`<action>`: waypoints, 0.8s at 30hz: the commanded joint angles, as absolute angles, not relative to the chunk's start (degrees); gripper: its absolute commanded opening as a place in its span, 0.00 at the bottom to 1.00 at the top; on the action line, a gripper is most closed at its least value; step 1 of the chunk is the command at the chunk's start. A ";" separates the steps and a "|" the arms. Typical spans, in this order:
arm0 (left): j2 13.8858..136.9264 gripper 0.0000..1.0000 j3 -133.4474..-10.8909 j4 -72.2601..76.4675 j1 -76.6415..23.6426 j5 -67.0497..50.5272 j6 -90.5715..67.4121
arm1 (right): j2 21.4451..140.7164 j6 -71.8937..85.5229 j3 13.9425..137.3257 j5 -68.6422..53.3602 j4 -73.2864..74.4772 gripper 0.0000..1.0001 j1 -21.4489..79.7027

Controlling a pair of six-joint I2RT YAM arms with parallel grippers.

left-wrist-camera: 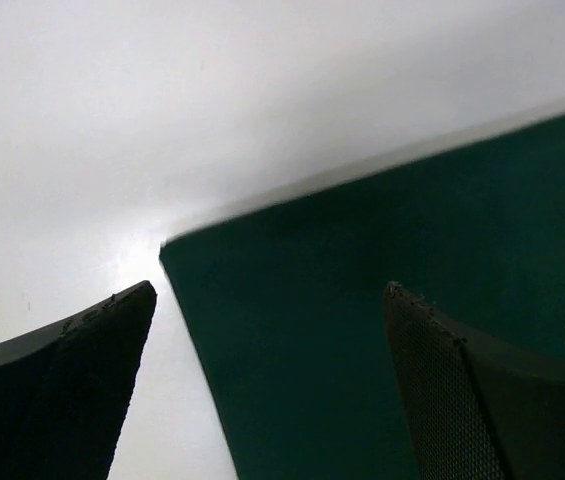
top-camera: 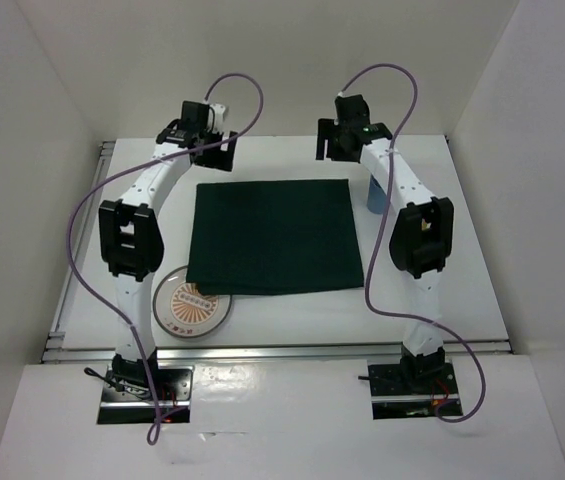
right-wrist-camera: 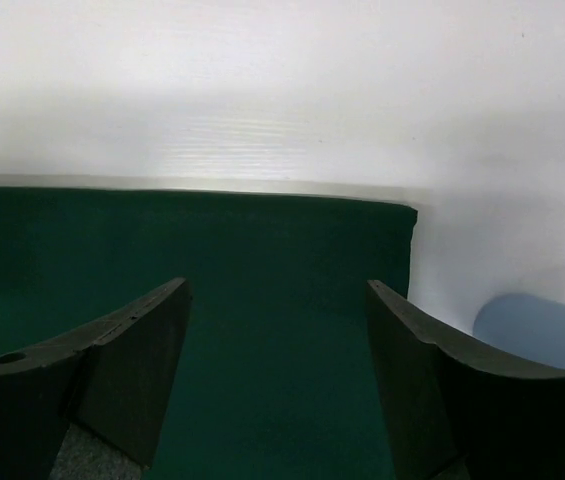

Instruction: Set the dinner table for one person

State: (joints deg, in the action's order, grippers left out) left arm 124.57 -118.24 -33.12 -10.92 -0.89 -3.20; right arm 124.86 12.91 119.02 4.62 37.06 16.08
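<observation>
The dinner table [top-camera: 442, 290] is a white top with aluminium rails. A dark green cloth [top-camera: 272, 235] lies flat on its middle. My left gripper [top-camera: 210, 155] hovers at the cloth's far left corner. In the left wrist view that gripper [left-wrist-camera: 270, 290] is open, the cloth corner [left-wrist-camera: 362, 300] lies below the gap, and nothing is held. My right gripper [top-camera: 338, 148] hovers at the cloth's far right corner. In the right wrist view this gripper [right-wrist-camera: 277, 285] is open over the cloth [right-wrist-camera: 262, 260] with nothing between the fingers.
A round plate with an orange pattern [top-camera: 192, 305] lies at the cloth's near left corner, partly under the cloth. A light blue cup [top-camera: 375, 198] stands just right of the cloth behind the right arm; the cup [right-wrist-camera: 537, 328] also shows in the right wrist view. White walls surround the table.
</observation>
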 commanded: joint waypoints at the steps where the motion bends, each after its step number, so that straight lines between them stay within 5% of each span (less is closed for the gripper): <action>1: 122.27 1.00 -116.76 -39.99 -9.85 2.46 -1.76 | 119.21 11.51 123.16 1.51 42.54 0.78 16.43; 12: 92.06 0.98 -78.97 -37.79 -9.84 -7.56 5.87 | 85.29 20.28 66.41 -1.68 33.05 0.78 19.42; 24: 78.59 0.95 -60.40 -41.05 -10.37 -4.24 10.10 | 80.51 26.19 47.03 -6.94 25.40 0.77 15.73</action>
State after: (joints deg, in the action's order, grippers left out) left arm 84.77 -63.13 -40.82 -10.07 -6.13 7.33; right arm 81.52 24.25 48.36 -5.39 30.85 16.12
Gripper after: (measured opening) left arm 0.942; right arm 0.768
